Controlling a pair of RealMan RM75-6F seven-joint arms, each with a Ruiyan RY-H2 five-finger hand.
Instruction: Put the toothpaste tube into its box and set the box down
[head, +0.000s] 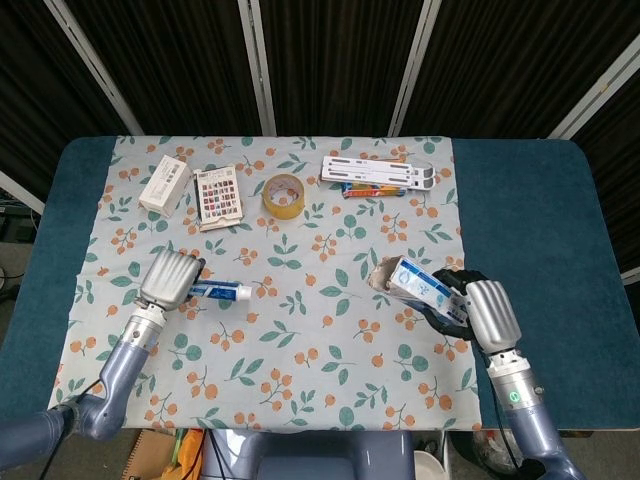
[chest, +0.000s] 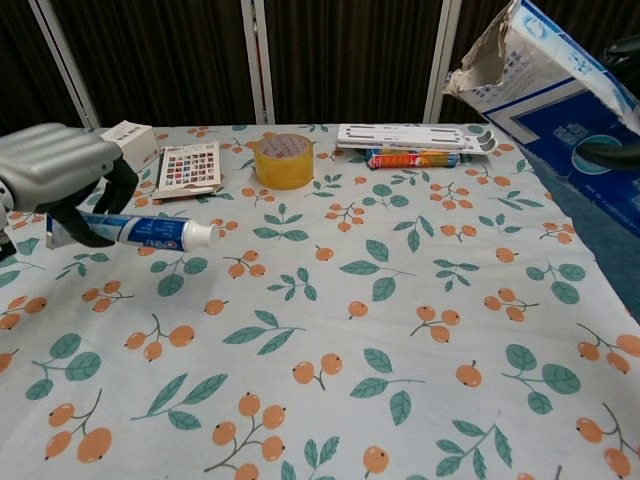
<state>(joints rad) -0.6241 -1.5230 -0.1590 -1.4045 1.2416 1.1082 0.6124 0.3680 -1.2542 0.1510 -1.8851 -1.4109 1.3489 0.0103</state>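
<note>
My left hand (head: 170, 279) (chest: 62, 175) grips the blue and white toothpaste tube (head: 220, 291) (chest: 150, 232) and holds it level above the cloth, its white cap pointing right. At the right, my right hand (head: 478, 312) holds the blue and white toothpaste box (head: 418, 287) (chest: 555, 72) off the table. The box's torn open end faces left toward the tube. In the chest view only dark fingers (chest: 612, 150) of the right hand show beside the box.
Along the back of the floral cloth (head: 300, 340) lie a white carton (head: 165, 184), a card of coloured squares (head: 219, 196), a roll of yellow tape (head: 284, 194) and a white bracket (head: 378, 171) over a colourful pack (head: 372, 188). Blue table (head: 530, 220) shows at the right.
</note>
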